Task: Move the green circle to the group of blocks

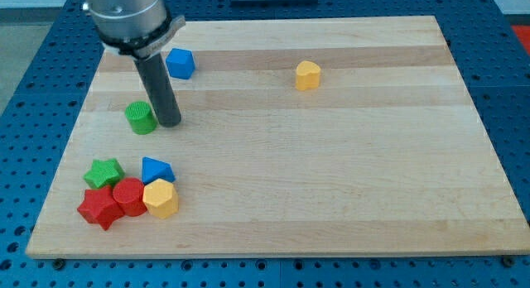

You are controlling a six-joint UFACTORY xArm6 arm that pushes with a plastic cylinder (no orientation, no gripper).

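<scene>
The green circle (pixel 142 117) stands near the view's left edge of the wooden board (pixel 331 156). My tip (pixel 170 122) rests on the board just to the right of it, close beside it. The group of blocks sits below, at the view's lower left: a green star (pixel 105 172), a blue triangle (pixel 156 169), a red circle (pixel 128 194), a red star (pixel 100 208) and a yellow hexagon (pixel 161 198).
A blue cube (pixel 180 63) lies just up and right of my rod. A yellow heart-shaped block (pixel 307 75) sits alone near the view's top centre. The board's edges border a blue perforated table.
</scene>
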